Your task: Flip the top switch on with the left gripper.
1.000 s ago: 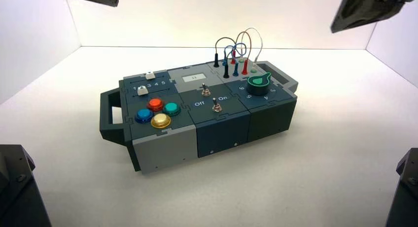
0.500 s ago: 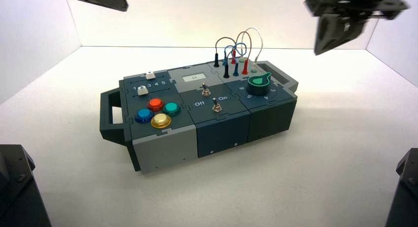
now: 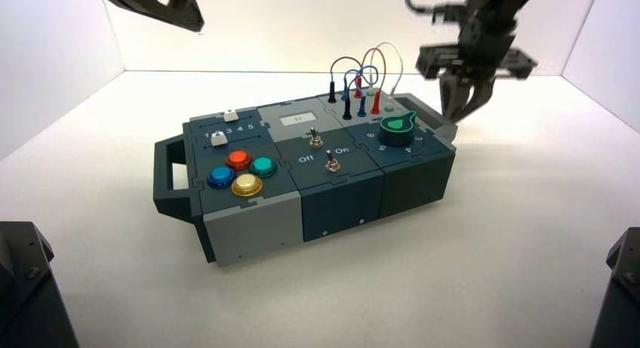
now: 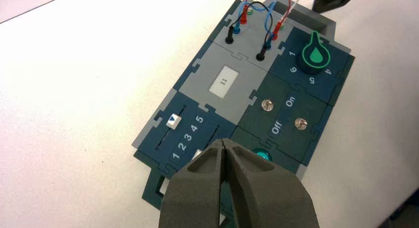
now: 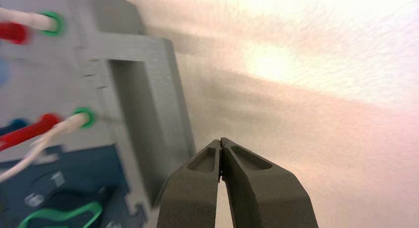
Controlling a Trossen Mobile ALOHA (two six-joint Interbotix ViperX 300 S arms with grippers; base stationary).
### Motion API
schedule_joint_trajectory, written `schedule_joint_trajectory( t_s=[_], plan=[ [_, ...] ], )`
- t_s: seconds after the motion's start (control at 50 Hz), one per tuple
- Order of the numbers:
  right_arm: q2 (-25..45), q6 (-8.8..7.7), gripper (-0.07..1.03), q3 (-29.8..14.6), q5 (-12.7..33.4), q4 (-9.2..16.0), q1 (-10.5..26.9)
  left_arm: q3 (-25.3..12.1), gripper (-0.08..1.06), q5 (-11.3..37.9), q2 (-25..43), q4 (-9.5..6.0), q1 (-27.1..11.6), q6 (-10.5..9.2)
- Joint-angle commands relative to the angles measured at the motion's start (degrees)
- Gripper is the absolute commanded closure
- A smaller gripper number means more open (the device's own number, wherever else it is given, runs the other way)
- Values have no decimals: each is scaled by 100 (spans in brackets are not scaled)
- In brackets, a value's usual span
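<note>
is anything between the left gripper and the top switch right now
Nothing visible. The left gripper, fingers shut, hangs high over the box's slider end; the top switch stands clear in open air. The right gripper is off by the far handle.

Black end effectors (image 4: 223, 144), tapering fingers (image 5: 247, 188)

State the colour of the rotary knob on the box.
The rotary knob is green, with a lighter green drop-shaped outline on top; the left wrist view shows it best.
</note>
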Motion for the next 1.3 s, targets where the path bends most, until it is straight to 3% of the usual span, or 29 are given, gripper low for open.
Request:
schedule_joint_trajectory(
  t_s=[0.02, 0.22, 0.5, 0.72, 0.88, 1.02, 1.3],
  plan=[
    [62, 9, 99, -193, 0, 9, -26, -193, 101, 88, -202, -9, -18, -9],
    [114, 9, 99, -220, 9, 18, -26, -229, 101, 167, -290, -9, -26, -9],
    [123, 9, 99, -202, 70, 26, -18, -431, 101, 264, 580, -44, -88, 0],
    [123, 9, 99, -211, 123, 35, -18, -756, 101, 378, 1512, -44, -448, 9],
    [167, 9, 99, -202, 123, 35, -18, -1125, 101, 747, 2364, -26, -791, 158],
    [167, 9, 99, -220, 167, 35, -18, -1459, 101, 1134, 3006, -18, -1063, 439],
    [114, 0, 99, -220, 193, 26, -18, -1784, 101, 1354, 3516, 88, -1125, 800]
  ],
)
